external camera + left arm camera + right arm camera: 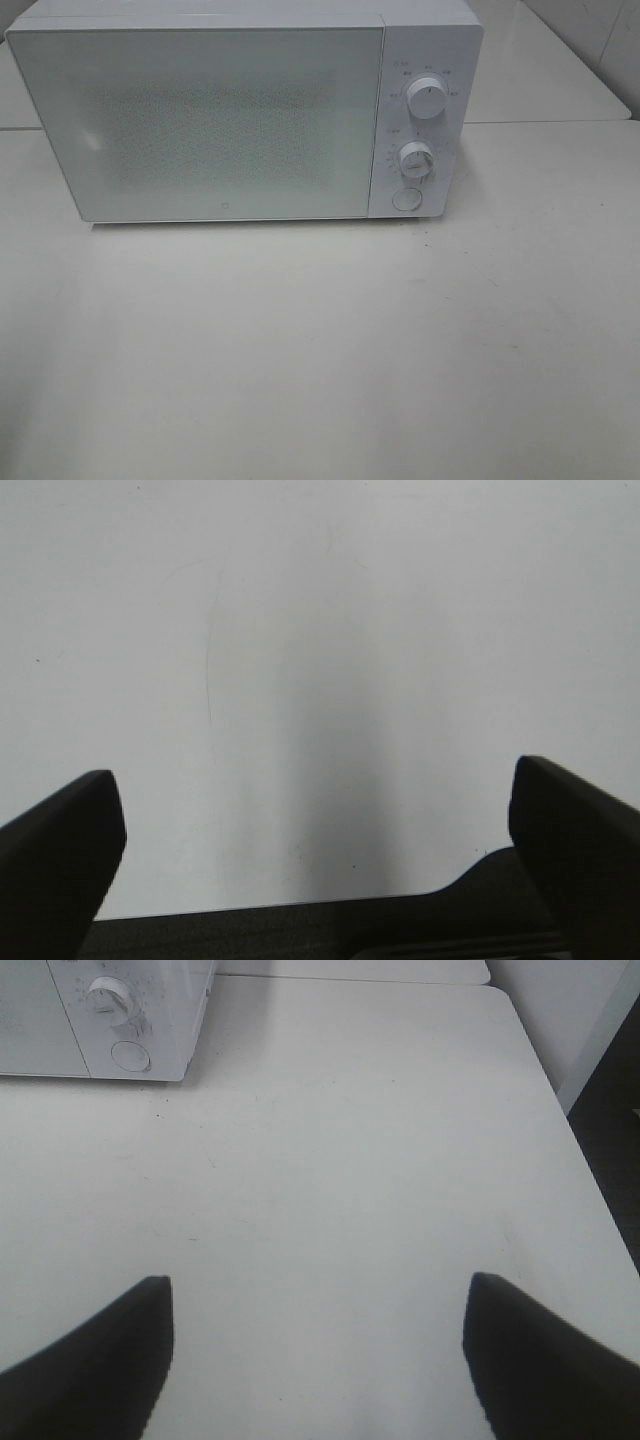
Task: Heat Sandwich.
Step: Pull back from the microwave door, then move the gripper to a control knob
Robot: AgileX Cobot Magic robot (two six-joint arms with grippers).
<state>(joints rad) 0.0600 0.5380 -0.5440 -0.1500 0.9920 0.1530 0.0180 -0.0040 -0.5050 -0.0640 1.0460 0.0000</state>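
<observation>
1. Table [300,350]: white and matte, and we see it bare beneath both end effectors.
2. Microwave [200,120]: white, standing on the table ahead of the right end effector [320,1282] and off toward its left. Its frosted door [200,125] is shut.
3. Second table [540,70]: white, butted on behind, farther ahead of the right end effector.
4. Wall [590,40]: pale tile.
5. Floor [615,1140]: a dark strip past the table edge, outboard of the right end effector.
6. Left end effector [312,775]: dark fingers spread wide, holding nothing.
7. Right end effector: likewise wide and empty.
8. Upper dial [427,100], lower dial [415,160] and round button [406,198]: on the microwave panel.
9. Scratch [210,650]: faint, just ahead of the left end effector.
10. Sandwich: we cannot tell where it is.
</observation>
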